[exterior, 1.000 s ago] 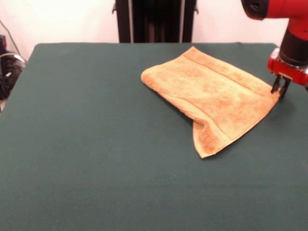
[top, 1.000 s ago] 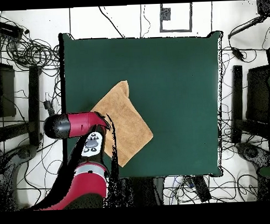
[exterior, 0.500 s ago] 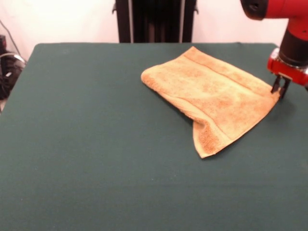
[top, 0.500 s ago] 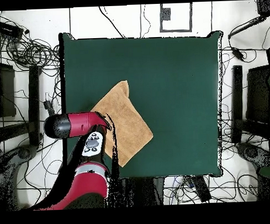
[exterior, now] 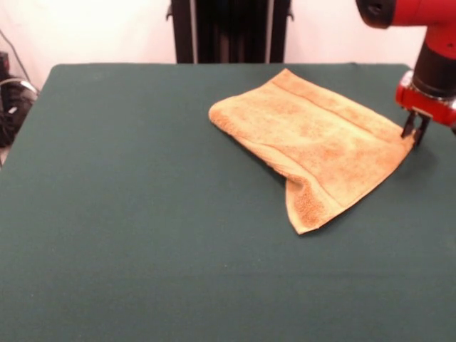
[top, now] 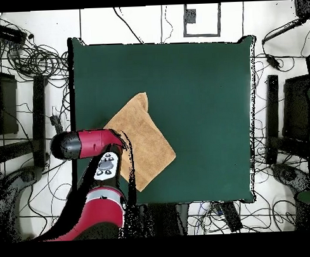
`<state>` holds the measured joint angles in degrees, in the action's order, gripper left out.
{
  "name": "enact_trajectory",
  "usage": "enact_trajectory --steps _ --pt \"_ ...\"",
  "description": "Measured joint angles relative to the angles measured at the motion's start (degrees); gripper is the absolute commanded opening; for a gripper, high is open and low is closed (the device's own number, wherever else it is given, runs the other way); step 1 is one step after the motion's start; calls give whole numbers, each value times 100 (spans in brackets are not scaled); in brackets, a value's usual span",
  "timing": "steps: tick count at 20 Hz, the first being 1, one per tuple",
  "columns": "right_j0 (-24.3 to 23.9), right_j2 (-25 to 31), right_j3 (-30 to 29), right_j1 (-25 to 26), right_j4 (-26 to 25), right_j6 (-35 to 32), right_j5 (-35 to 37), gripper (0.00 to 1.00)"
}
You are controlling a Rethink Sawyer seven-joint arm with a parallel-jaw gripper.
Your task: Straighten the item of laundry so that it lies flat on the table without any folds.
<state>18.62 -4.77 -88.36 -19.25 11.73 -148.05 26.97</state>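
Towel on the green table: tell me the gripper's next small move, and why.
Probably draw that corner outward, away from the towel's middle. The towel lies doubled over, with a folded flap at its near end, and the gripper sits low at its right corner, apparently pinching it. Pulling there should start spreading the layers across the table.

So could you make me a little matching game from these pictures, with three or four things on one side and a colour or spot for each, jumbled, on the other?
Things:
1. towel
2. table
3. tool
4. arm

Descriptions:
A. dark green, covering most of the front view
B. red and black, coming in at the top right corner of the front view
C. orange-tan, lying partly folded
D. small and dark, right at the towel's right-hand corner in the front view

Pairs: 1-C, 2-A, 3-D, 4-B
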Motion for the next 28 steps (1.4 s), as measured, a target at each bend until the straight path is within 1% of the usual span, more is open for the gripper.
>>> enact_trajectory --steps 5,12,18,22,28 --pt "55 -27 -174 -72 -2 0 -299 0" --pt "162 -67 -619 -222 95 -7 -791 0" --pt "254 -60 -1081 -308 566 -18 -963 0" --pt "307 -31 -1398 -383 976 -47 -1136 0" --pt "466 1 -1770 -431 1581 -98 -1618 0"
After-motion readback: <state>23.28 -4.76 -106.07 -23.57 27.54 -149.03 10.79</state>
